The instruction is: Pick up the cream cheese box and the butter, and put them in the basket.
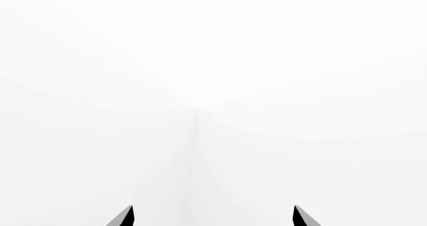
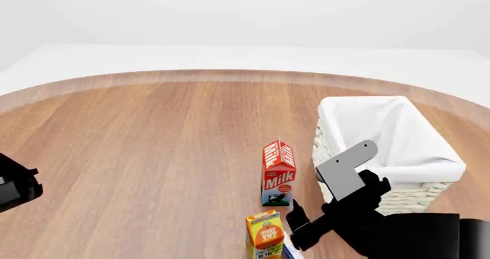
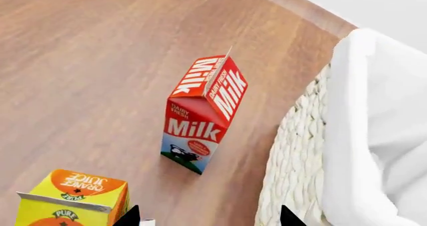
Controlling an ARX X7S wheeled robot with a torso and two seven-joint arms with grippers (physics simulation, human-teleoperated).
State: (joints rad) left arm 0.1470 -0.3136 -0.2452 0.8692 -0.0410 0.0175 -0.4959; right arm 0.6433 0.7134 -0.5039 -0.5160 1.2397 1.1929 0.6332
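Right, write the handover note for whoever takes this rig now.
Left claw: open, empty, facing blank white.
Right claw: open, empty, between orange juice carton and basket.
Cream cheese box: not clearly in view; maybe the white sliver by the juice.
Butter: not in view.
Basket shows only lining.
Done: nothing.
Left: both picks and drops.
Leave the milk carton alone.

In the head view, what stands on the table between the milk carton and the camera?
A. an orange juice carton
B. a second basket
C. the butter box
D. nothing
A: the orange juice carton stands upright on the table, nearer the camera than the milk carton, beside the right gripper.
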